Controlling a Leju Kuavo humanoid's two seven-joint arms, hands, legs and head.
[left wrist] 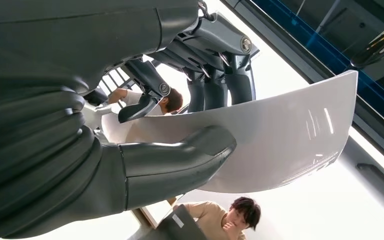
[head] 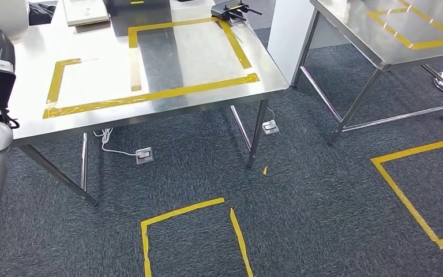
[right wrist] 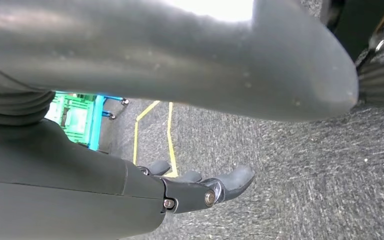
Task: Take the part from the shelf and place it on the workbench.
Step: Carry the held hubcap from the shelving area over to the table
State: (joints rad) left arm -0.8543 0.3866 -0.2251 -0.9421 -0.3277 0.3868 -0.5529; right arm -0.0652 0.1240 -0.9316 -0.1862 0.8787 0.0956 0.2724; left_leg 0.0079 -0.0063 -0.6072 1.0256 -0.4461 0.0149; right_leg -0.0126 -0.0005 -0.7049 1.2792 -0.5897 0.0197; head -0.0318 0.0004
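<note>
White curved part (left wrist: 290, 135) is in the left hand (left wrist: 145, 125), thumb under, fingers over its edge, raised beside the workbench (head: 29, 81) left edge. To do well: carry level, lower inside the yellow tape frame (head: 150, 95), release w/o sliding. Right hand (right wrist: 200, 187) hangs above carpet, fingers apart, holds nothing.

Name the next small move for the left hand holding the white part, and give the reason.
Probably carry it forward over the workbench. The left hand grips the curved white part, thumb on one face and fingers on the other, raised above the table's near left edge; the bare steel inside the yellow tape outline lies ahead and right.
</note>
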